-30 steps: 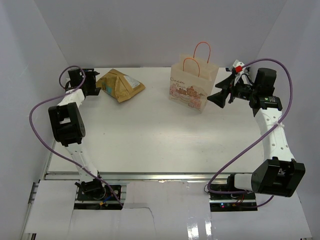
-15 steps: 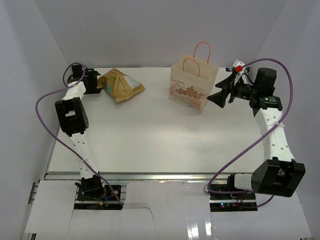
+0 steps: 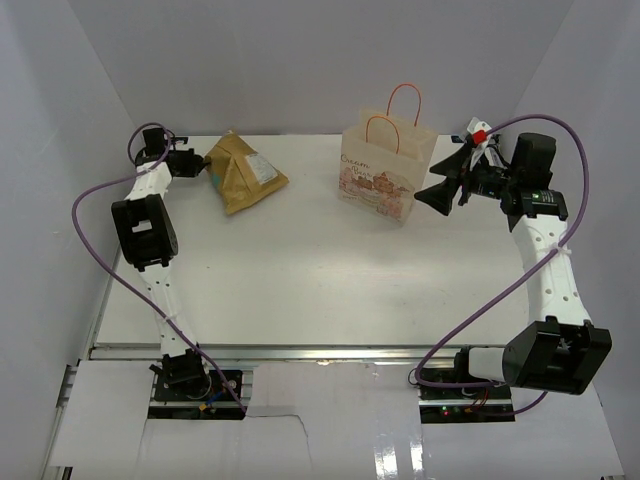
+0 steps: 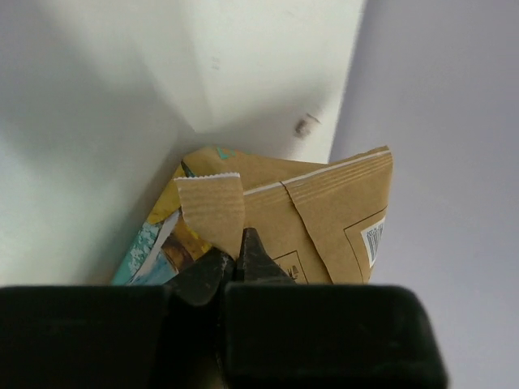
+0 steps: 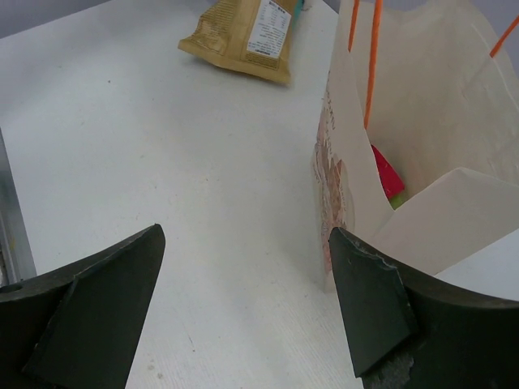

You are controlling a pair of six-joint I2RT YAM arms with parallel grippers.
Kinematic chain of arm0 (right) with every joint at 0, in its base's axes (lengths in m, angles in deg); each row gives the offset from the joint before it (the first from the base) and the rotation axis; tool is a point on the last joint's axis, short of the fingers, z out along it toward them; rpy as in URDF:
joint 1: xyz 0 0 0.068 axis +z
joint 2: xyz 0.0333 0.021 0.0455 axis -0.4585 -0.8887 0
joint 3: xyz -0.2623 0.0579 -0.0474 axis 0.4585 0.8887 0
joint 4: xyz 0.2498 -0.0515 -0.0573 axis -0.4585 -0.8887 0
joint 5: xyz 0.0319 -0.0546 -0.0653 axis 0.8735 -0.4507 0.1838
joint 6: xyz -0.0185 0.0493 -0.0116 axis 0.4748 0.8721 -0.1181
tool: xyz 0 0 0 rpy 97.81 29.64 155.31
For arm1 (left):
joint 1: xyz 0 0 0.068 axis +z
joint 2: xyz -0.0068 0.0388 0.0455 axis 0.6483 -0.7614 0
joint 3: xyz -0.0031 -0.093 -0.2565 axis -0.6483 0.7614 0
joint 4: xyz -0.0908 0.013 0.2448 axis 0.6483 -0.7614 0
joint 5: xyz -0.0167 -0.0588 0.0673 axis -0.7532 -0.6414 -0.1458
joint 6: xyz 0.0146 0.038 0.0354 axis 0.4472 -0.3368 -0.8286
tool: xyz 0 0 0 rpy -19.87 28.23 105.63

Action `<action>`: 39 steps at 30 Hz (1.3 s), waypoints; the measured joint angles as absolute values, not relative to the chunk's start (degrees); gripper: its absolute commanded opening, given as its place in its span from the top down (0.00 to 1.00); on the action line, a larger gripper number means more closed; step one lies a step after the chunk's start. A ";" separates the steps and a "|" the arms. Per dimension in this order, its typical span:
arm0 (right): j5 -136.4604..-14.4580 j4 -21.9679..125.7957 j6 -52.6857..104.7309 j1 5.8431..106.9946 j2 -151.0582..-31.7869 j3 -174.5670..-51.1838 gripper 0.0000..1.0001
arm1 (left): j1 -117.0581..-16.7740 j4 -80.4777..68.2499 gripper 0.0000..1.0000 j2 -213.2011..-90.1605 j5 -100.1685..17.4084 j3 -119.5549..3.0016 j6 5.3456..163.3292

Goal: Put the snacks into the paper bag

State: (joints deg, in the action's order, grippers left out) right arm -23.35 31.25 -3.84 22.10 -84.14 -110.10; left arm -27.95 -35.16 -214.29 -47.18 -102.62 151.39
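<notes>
Tan-gold snack bag [image 3: 246, 172] tilting up since earlier frame; I'm seeing left gripper [image 4: 235, 259] clamping its crimped edge, right gripper [image 5: 243, 292] hovering spread wide beside paper bag [image 3: 388, 158].

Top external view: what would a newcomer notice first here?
The upright paper bag with orange handles stands at the far centre-right, the open right tool beside it. At far left, the left tool pinches a crinkly tan-gold snack bag. A red-pink packet shows inside the paper bag.

White links [image 3: 552, 270]; black joints [image 3: 140, 232]; purple cables [image 3: 85, 200]; black right gripper [image 3: 434, 181].
</notes>
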 measured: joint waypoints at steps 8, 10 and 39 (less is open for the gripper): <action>-19.44 25.42 -13.68 22.89 -83.86 -115.22 0.11 | -27.95 -12.91 1.00 -208.10 -64.54 -92.02 134.32; -19.57 25.37 -14.70 23.74 -83.84 -116.66 0.11 | -28.19 -9.32 1.00 -203.36 -69.87 -88.39 127.94; -50.28 27.91 4.49 64.50 -113.76 -151.04 0.06 | -38.55 3.03 1.00 -153.11 -86.35 -47.10 106.67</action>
